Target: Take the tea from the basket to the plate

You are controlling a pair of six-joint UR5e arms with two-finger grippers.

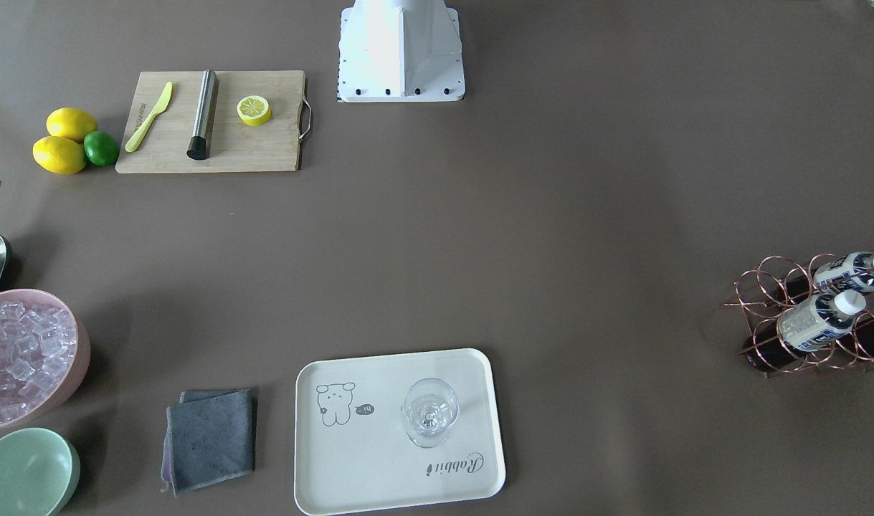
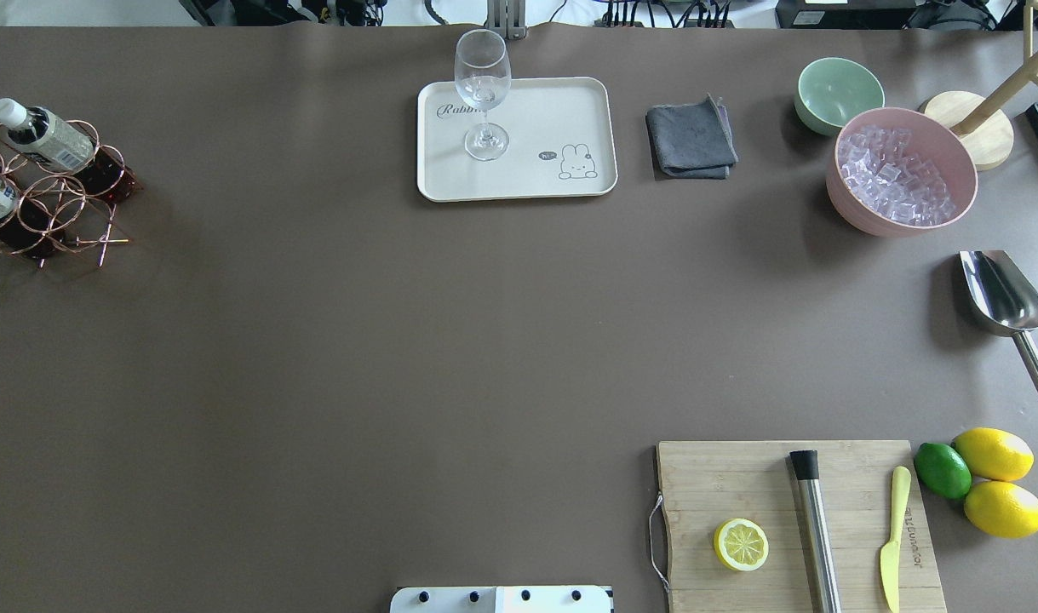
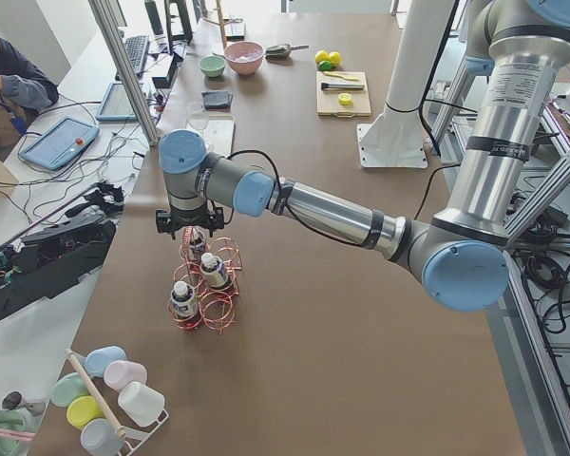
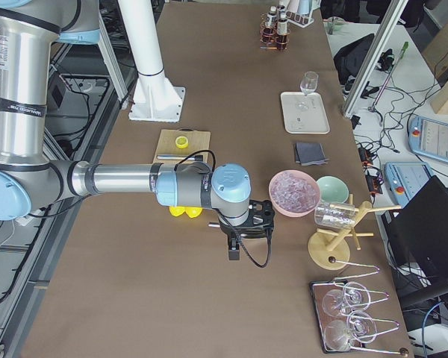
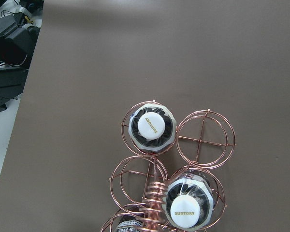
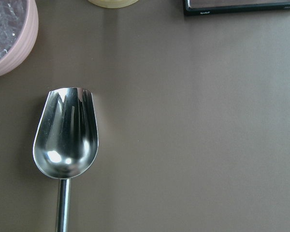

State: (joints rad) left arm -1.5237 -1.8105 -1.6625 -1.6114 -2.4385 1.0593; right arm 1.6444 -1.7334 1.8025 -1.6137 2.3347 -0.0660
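We start at the left fingers. They point down just above the basket. They look small and dark from the side, but they are wide apart.

The left wrist view looks straight down into the basket's round copper rings. One tea bottle stands in a ring with its white cap facing up at us. A second tea bottle stands in another ring, just beside the coiled handle. So the tea is in the basket, not on the plate.

The basket sits on the brown surface, at the robot's left end. The plate is well apart from it, in the middle of the far edge. A wine glass stands on the plate.

The right fingers point down over the surface, near the pink bowl of ice. They are wide apart too. The right wrist view shows a metal scoop lying flat on the surface.

Farther out we see a grey cloth and a green bowl. A cutting board carries a lemon half, a metal muddler and a yellow knife. A lime lies beside the board.
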